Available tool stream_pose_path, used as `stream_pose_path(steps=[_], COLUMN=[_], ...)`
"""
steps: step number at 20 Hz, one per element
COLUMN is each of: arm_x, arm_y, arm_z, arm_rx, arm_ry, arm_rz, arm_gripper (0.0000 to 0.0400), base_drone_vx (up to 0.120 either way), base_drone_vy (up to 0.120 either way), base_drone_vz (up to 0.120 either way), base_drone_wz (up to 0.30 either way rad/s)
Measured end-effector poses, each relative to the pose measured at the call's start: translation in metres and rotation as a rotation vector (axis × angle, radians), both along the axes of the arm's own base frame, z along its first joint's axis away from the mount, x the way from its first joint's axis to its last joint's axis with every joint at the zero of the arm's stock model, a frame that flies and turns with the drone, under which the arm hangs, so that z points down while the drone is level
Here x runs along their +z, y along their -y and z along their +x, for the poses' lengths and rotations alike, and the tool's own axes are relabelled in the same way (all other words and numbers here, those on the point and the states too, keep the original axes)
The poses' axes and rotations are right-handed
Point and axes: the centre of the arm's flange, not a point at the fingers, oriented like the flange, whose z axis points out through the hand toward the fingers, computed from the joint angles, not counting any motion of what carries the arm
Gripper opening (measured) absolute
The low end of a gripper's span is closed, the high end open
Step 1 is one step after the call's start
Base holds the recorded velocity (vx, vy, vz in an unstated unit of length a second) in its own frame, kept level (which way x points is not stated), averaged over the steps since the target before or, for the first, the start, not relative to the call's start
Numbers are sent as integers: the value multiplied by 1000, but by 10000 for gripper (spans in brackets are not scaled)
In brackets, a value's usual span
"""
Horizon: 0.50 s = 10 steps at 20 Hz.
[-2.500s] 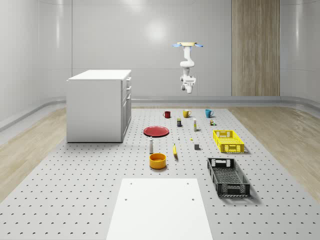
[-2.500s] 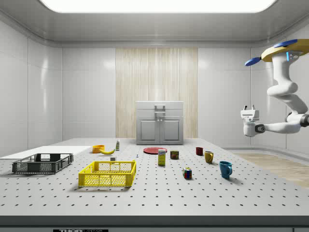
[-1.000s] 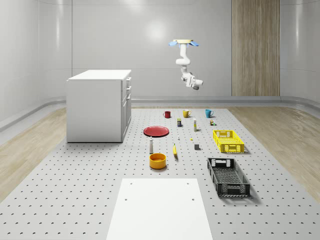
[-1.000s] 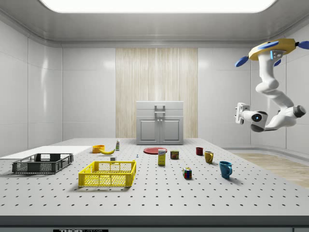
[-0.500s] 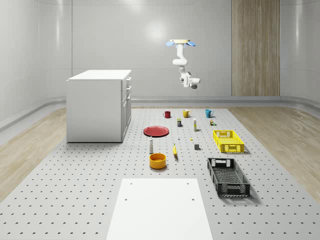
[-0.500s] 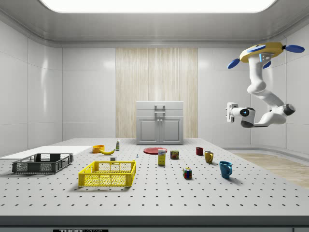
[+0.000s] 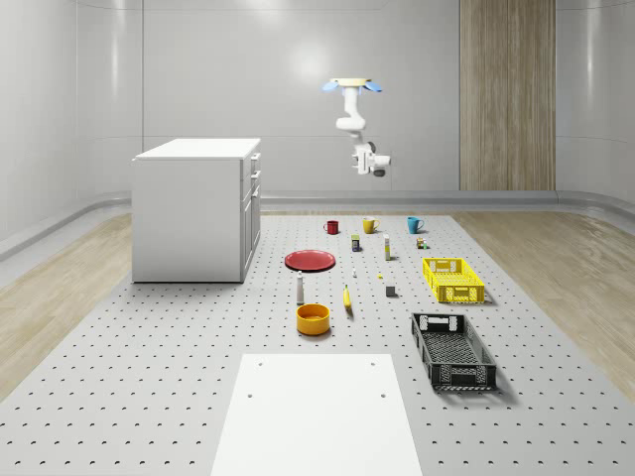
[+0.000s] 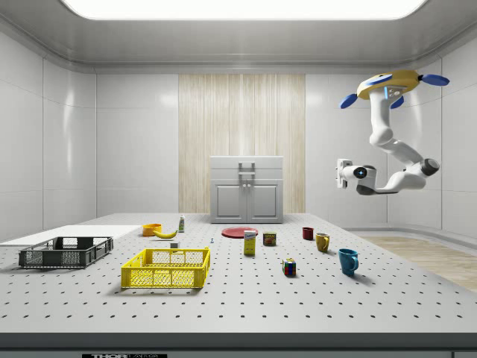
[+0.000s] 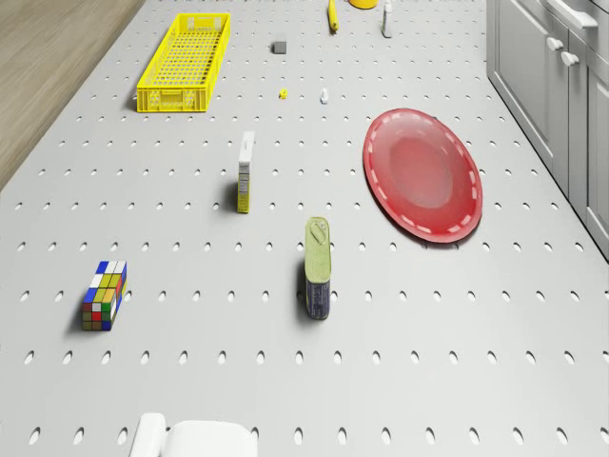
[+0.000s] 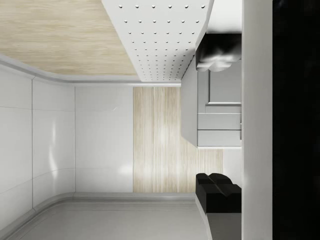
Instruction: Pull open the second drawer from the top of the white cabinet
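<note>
From the drone camera I look down on the counter [image 9: 190, 381]: a red plate [image 9: 422, 178] beside the cabinet [image 9: 561, 86], a can [image 9: 318, 268] standing near it, a small box [image 9: 245, 171], a puzzle cube [image 9: 104, 295] and a yellow crate [image 9: 185, 61].

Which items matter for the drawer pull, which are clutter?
Job: white cabinet, its second drawer, gripper on the drone hovering above the mugs.
Clutter: red plate, yellow crate, black crate, Rubik's cube, banana, blue mug.
</note>
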Motion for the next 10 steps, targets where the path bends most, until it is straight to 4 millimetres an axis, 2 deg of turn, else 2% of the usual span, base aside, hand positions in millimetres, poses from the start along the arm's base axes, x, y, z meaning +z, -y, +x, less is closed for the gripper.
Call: stream_pose_path(steps=[10], arm_x=[0], arm_y=[0], arm_z=[0], arm_rx=[0], arm_ry=[0], arm_rz=[3], arm_gripper=[300], base_drone_vx=[120], base_drone_vy=[-120], base_drone_vz=[0], base_drone_wz=[0])
